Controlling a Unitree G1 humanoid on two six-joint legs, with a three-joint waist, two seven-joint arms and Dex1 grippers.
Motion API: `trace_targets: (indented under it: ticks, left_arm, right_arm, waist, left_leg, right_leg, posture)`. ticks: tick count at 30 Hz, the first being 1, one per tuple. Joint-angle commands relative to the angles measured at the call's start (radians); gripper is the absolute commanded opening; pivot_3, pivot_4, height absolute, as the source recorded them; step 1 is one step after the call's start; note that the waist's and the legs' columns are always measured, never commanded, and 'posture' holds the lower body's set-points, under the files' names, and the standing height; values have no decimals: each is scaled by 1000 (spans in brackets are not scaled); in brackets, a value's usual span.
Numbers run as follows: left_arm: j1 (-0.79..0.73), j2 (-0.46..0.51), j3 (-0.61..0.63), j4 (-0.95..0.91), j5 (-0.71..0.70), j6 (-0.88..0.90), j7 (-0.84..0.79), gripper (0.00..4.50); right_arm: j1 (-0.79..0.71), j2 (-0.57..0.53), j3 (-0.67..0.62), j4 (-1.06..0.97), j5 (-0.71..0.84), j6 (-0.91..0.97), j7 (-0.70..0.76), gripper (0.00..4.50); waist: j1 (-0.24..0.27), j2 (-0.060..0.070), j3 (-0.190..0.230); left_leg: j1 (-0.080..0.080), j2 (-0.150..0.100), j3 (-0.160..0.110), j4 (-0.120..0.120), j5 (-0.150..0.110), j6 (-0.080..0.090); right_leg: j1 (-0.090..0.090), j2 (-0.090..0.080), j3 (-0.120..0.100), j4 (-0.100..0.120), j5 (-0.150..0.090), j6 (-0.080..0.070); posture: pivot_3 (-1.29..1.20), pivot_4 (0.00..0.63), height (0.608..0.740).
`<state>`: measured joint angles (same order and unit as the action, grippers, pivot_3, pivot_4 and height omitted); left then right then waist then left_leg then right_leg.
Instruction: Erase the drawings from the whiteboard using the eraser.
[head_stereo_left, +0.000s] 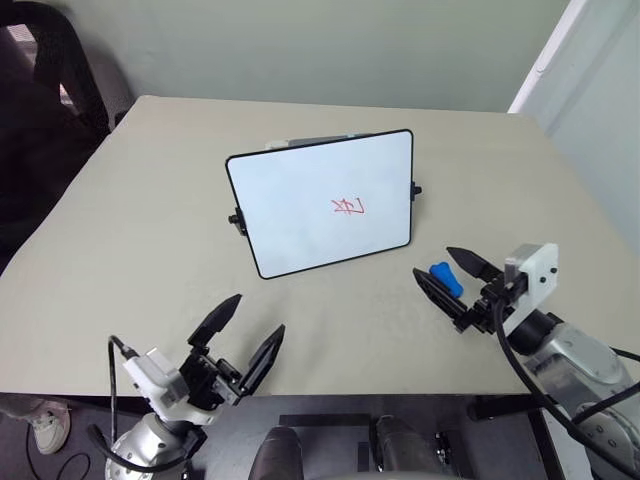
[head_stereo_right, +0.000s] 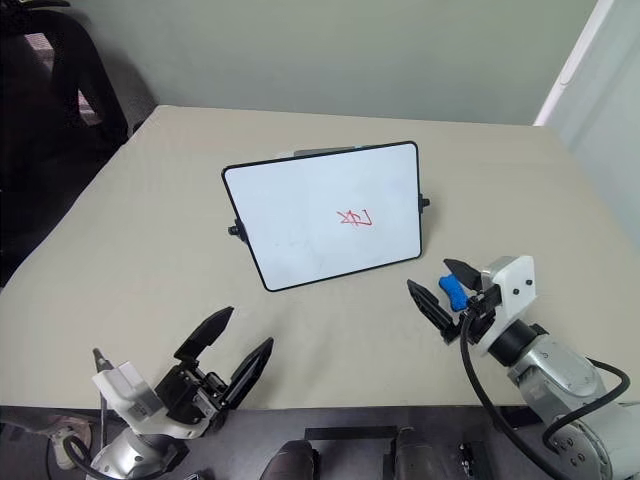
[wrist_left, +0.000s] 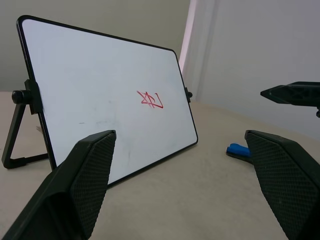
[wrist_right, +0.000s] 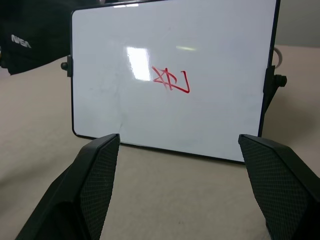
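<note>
Board (head_stereo_left: 322, 202) stands tilted mid-table, red scribble (head_stereo_left: 349, 207) right of centre. Eraser (head_stereo_left: 446, 278) on table btwn my R pincer (head_stereo_left: 452, 283) fingers, spread, no grip. L pincer (head_stereo_left: 240, 338) spread, near front edge.

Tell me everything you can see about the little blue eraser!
The eraser is a small, bright blue bone shape. It lies flat on the beige table, off the whiteboard's lower right corner and apart from it. From the head camera it shows between the spread black fingers of the right end effector, which hovers open around it; the left wrist view shows it resting on the table, ungripped.
</note>
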<state>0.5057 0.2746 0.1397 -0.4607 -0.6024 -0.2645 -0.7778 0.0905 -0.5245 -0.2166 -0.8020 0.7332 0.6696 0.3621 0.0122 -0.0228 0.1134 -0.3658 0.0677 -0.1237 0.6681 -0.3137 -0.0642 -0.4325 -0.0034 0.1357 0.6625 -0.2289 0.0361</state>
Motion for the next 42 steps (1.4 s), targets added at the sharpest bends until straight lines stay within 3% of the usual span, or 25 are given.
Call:
trace_targets:
  ticks: [1, 19, 22, 25, 35, 42]
  left_arm:
    - [4, 5, 11, -36, -17, -7, 0, 4500]
    - [-5, 6, 30, -13, -12, -16, 4, 4500]
    - [-11, 7, 41, -4, -16, -15, 2, 4500]
    - [-18, 6, 50, -2, -15, -15, 5, 4500]
    - [-27, 9, 59, 7, -18, -8, -3, 4500]
    - [-22, 9, 63, 11, -15, -15, -7, 4500]
  right_arm:
    - [-3, -14, -25, -41, 24, -5, -3, 4007]
    - [58, -54, -46, 49, 9, 26, 5, 4007]
    - [44, -56, -44, 62, 3, 19, 7, 4007]
    - [35, -60, -42, 73, 4, 12, 22, 4494]
    - [-30, -123, 26, 189, -111, 128, -32, 4494]
    - [-88, -105, 14, 190, -88, 200, -38, 4494]
  waist:
    - [0, 0, 0]
    - [0, 0, 0]
    - [0, 0, 0]
    - [0, 0, 0]
    - [0, 0, 0]
    - [0, 0, 0]
  left_leg:
    - [0, 0, 0, 0, 0, 0]
    - [0, 0, 0, 0, 0, 0]
    - [0, 0, 0, 0, 0, 0]
    - [0, 0, 0, 0, 0, 0]
    - [0, 0, 0, 0, -1, 0]
    - [0, 0, 0, 0, -1, 0]
  right_leg:
    - [0, 0, 0, 0, 0, 0]
    - [0, 0, 0, 0, -1, 0]
    - [0, 0, 0, 0, -1, 0]
    - [0, 0, 0, 0, -1, 0]
    - [0, 0, 1, 0, -1, 0]
    - [0, 0, 1, 0, -1, 1]
  posture:
    - [0, 150, 740]
    - [0, 150, 740]
    - [0, 150, 740]
    - [0, 150, 740]
    - [0, 150, 740]
    - [0, 150, 740]
